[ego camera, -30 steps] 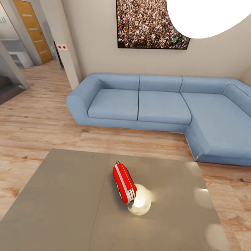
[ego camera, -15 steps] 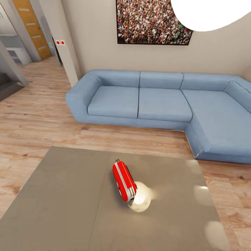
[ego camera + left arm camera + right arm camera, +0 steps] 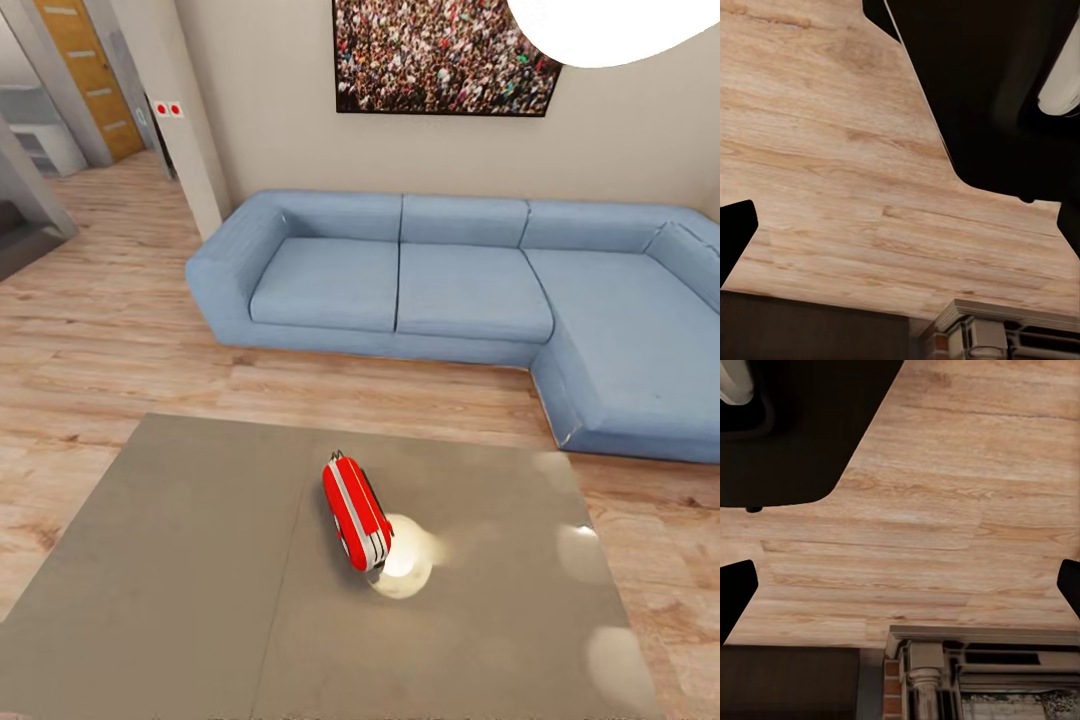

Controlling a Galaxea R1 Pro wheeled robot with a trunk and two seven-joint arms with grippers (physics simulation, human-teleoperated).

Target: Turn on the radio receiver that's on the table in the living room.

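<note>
One radio receiver point(image 3: 356, 513) unmoved on the table point(image 3: 180, 560), camera slightly tilted; both hands empty.

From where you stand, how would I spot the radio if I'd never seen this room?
Find the big blue sofa under the crowd picture. In front of it, across a strip of wood floor, lies a low grey table. The radio stands near the table's middle by a bright glare spot: small, rounded, bright red with white trim, the one red thing on the grey top.
</note>
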